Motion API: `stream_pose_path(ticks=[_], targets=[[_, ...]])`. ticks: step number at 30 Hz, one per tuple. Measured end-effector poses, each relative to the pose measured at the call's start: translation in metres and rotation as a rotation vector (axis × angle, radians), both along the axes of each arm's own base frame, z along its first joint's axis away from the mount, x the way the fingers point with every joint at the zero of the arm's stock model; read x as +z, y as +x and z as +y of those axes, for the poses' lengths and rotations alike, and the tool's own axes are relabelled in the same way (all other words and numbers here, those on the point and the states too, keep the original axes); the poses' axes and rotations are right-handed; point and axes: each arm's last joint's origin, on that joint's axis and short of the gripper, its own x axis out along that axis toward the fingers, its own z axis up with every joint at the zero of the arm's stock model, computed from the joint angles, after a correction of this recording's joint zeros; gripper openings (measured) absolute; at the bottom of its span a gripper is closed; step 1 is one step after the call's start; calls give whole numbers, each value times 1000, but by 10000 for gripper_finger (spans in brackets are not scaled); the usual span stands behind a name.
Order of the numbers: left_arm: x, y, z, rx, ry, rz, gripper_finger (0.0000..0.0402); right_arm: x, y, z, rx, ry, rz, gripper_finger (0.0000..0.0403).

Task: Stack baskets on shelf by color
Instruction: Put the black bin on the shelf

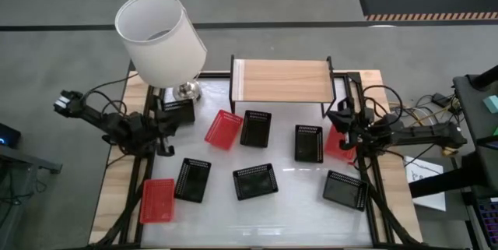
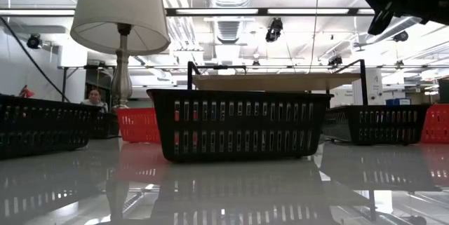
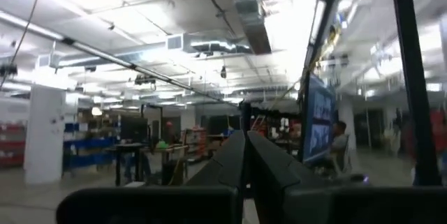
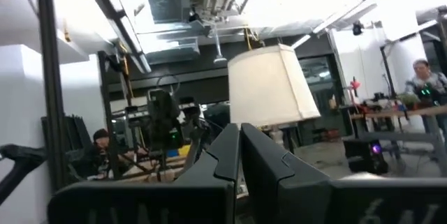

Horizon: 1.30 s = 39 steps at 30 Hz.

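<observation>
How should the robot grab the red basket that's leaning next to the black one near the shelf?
Probably by the red basket's raised long rim, coming straight down from above. It sits tilted, open side up, and the black basket crowds its other side.

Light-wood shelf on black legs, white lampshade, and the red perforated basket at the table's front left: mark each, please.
Light-wood shelf on black metal legs (image 1: 281,80), high view, middle of its board.
White lampshade (image 1: 162,38), high view, its side wall.
Red perforated plastic basket (image 1: 158,200), high view, its floor.
</observation>
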Motion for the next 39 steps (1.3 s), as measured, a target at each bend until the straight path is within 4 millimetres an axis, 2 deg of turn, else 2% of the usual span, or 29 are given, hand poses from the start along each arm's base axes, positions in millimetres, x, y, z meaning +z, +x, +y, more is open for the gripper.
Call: stream_pose_path(ticks=[5, 15, 22, 24, 30, 33, 39], targets=[[11, 18, -9, 24, 69, 42, 0, 10, 14, 1, 40, -31, 46, 9], [3, 46, -23, 45, 168, 151, 0, 30, 63, 13, 151, -136, 222, 9], [-6, 48, -25, 6, 221, 219, 0, 37, 95, 31, 213, -198, 305, 9], [-8, 48, -26, -55, 267, 245, 0, 45, 104, 35, 219, -206, 294, 9], [-24, 44, -31, -309, 402, 391, 0, 47, 135, 43, 248, -208, 445, 9], [-30, 42, -33, -390, 414, 438, 0, 52, 149, 45, 251, -210, 501, 9], [-34, 38, -31, -404, 402, 467, 0, 51, 178, 48, 210, -209, 669, 9]])
